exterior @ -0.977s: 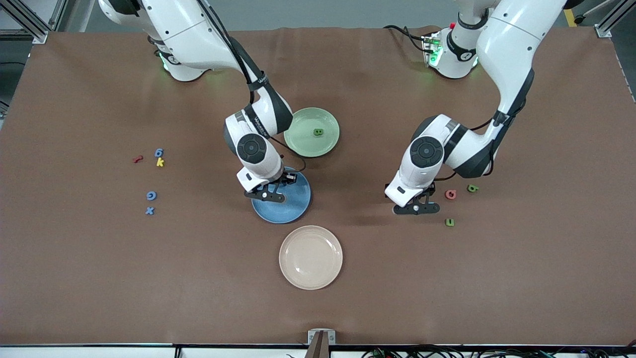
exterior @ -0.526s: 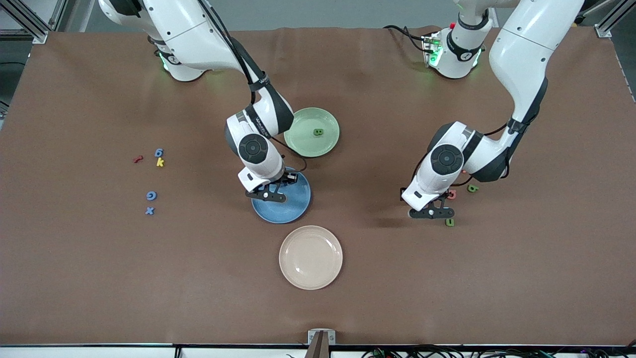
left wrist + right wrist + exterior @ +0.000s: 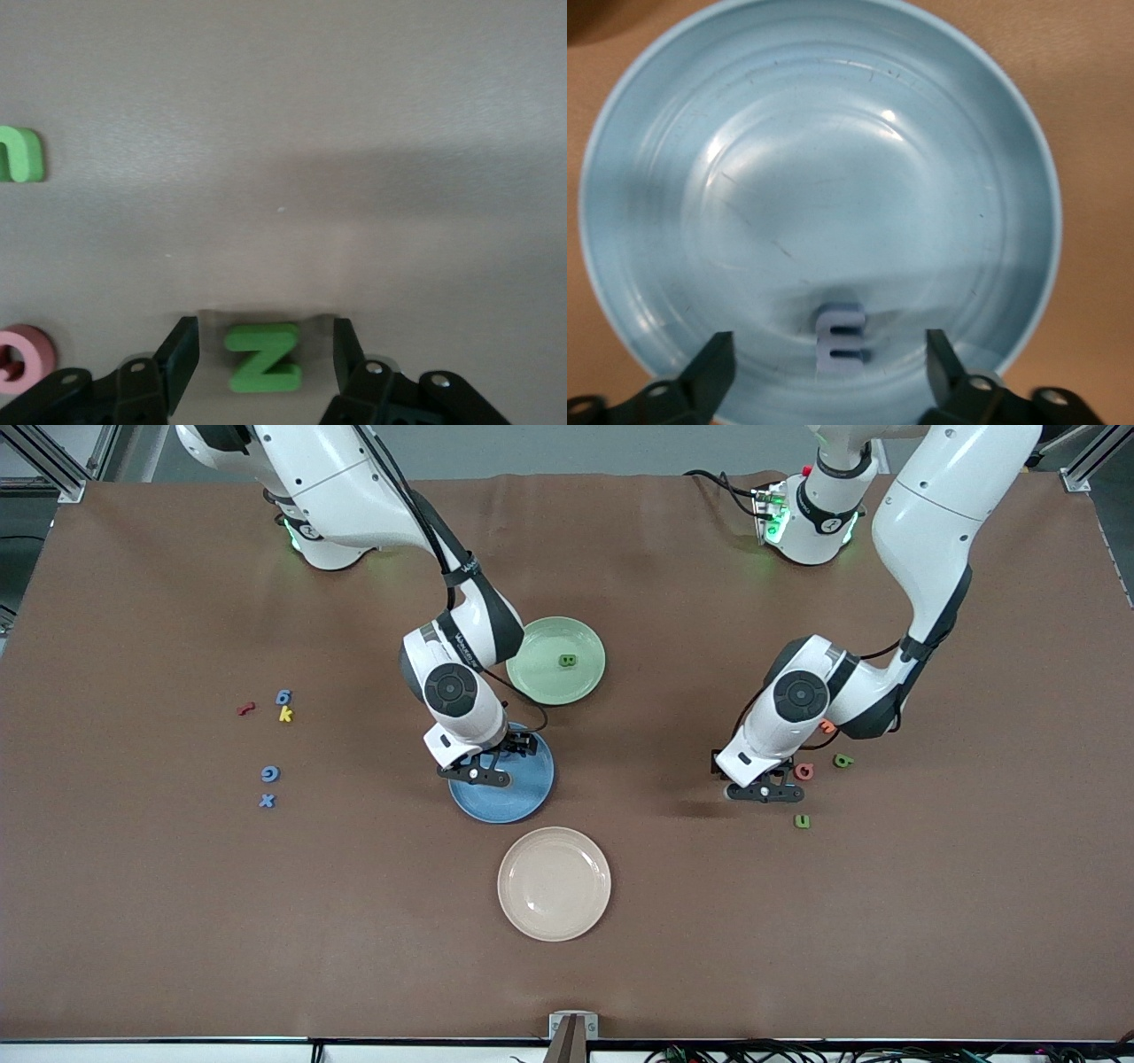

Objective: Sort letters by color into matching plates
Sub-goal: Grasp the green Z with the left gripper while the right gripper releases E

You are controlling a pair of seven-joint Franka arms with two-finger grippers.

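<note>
My right gripper (image 3: 830, 347) hangs open low over the blue plate (image 3: 833, 177). A blue letter E (image 3: 840, 340) lies loose in the plate between the spread fingers. In the front view this gripper (image 3: 483, 769) hides the E. My left gripper (image 3: 263, 329) is down at the table and open. A green letter Z (image 3: 263, 359) lies between its fingers (image 3: 182, 354), with a gap on each side. The green plate (image 3: 540, 677) holds one green letter (image 3: 568, 661). Three blue letters (image 3: 270, 773) lie toward the right arm's end.
A cream plate (image 3: 554, 883) sits nearer the camera than the blue plate (image 3: 523, 793). Beside the left gripper (image 3: 765, 790) lie a red letter (image 3: 803, 771) and two green letters (image 3: 842, 761) (image 3: 802, 821). A red piece (image 3: 245, 708) and a yellow k (image 3: 285, 714) lie by the blue letters.
My right gripper has opened and the blue E now lies free in the blue plate. My left gripper moved toward the left arm's end, settled around the green Z, and its jaws narrowed.
</note>
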